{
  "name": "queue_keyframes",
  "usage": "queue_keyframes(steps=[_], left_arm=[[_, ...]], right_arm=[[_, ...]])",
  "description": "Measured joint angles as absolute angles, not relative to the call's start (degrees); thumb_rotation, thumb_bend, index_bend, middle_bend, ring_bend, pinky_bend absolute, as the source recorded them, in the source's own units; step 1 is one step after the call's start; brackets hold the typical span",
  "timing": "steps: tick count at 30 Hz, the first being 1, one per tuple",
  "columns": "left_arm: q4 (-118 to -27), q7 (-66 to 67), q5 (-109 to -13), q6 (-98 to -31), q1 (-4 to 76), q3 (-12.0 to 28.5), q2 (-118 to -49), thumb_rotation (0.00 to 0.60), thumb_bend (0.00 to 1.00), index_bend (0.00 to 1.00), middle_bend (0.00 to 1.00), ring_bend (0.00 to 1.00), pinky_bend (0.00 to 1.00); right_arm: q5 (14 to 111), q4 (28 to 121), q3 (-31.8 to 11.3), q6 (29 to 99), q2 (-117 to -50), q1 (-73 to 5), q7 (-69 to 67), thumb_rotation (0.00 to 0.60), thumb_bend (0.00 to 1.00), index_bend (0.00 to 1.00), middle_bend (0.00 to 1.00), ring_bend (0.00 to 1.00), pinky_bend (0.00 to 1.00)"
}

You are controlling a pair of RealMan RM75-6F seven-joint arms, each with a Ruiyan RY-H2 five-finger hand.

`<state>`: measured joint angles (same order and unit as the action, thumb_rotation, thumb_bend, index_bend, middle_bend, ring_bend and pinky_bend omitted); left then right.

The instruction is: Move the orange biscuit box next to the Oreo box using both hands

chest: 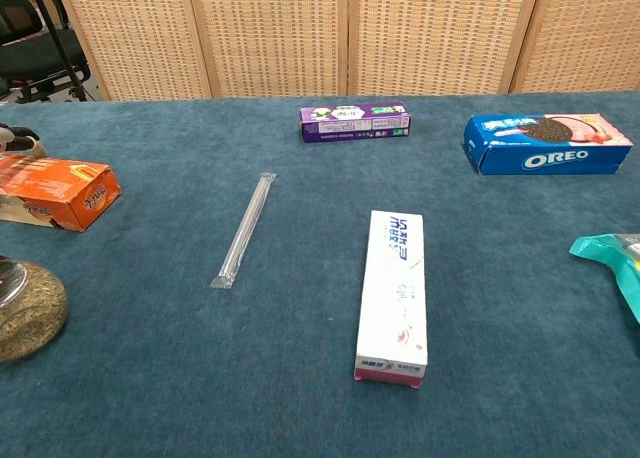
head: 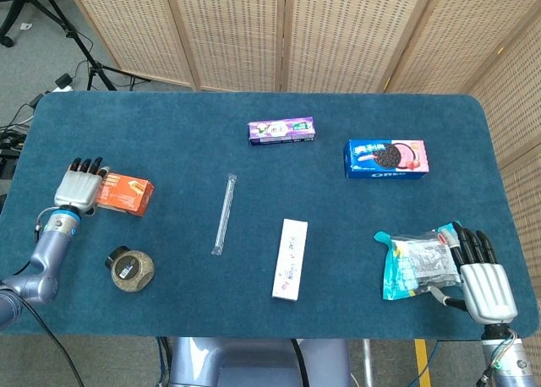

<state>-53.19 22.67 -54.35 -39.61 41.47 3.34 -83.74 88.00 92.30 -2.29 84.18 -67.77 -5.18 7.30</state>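
Orange biscuit box (head: 123, 193) at far left of bench (head: 169, 142), well apart from Oreo box (head: 386, 158). Between the two: clear wrapped straw (head: 223, 214), white toothpaste box (head: 290, 258) nearer front, purple box (head: 281, 131) further back, just left of Oreo box. Round brown jar (head: 130, 269) in front of orange biscuit box.

Left hand (head: 78, 185) flat against orange box's left end, fingers partly curled, no grip seen. Right hand (head: 480, 274) palm down, well in front of Oreo box, fingers spread, resting on teal snack packet (head: 416, 264), not clasping it.

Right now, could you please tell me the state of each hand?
Left hand: at the end of the orange biscuit box; grip cannot be told.
Right hand: open, fingers beside the snack bag.
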Motion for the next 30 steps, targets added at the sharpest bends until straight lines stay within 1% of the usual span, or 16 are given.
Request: queue_keyframes(steps=[3, 7, 11, 19, 25, 30], left_arm=[[-52.21, 22.03, -55.46, -40.74, 41.06, 3.53, -84.42, 0.6, 0.38, 0.35, 0.13, 0.18, 0.16], [-51.67, 21.28, -56.3, -41.84, 40.65, 3.8, -84.96, 0.6, 0.42, 0.43, 0.2, 0.23, 0.2], [-51.21, 20.61, -57.41, -42.26, 40.25, 3.94, -85.26, 0.6, 0.43, 0.48, 0.25, 0.27, 0.23], [-51.47, 19.93, -58.59, -42.79, 39.87, 4.43, -85.21, 0.6, 0.44, 0.5, 0.26, 0.28, 0.23], [-54.93, 19.97, -59.46, -44.28, 40.03, 5.38, -83.67, 0.6, 0.44, 0.5, 0.26, 0.28, 0.23], [-59.55, 20.79, -59.82, -45.89, 40.51, 6.5, -81.64, 0.6, 0.44, 0.51, 0.27, 0.29, 0.24]], right_arm=[[87.95, 92.31, -2.32, 84.23, -67.72, -5.14, 7.17, 0.6, 0.07, 0.0, 0.0, 0.0, 0.0], [87.99, 92.35, -2.29, 84.21, -67.7, -5.15, 7.17, 0.6, 0.07, 0.0, 0.0, 0.0, 0.0], [88.19, 92.36, -2.19, 84.2, -67.75, -5.17, 7.19, 0.6, 0.06, 0.0, 0.0, 0.0, 0.0], [88.07, 92.37, -2.29, 84.27, -67.63, -5.13, 6.85, 0.6, 0.06, 0.0, 0.0, 0.0, 0.0], [87.84, 92.34, -2.32, 84.01, -67.6, -5.2, 6.73, 0.6, 0.06, 0.0, 0.0, 0.0, 0.0], [87.95, 92.37, -2.35, 84.21, -67.5, -5.15, 6.32, 0.6, 0.06, 0.0, 0.0, 0.0, 0.0]])
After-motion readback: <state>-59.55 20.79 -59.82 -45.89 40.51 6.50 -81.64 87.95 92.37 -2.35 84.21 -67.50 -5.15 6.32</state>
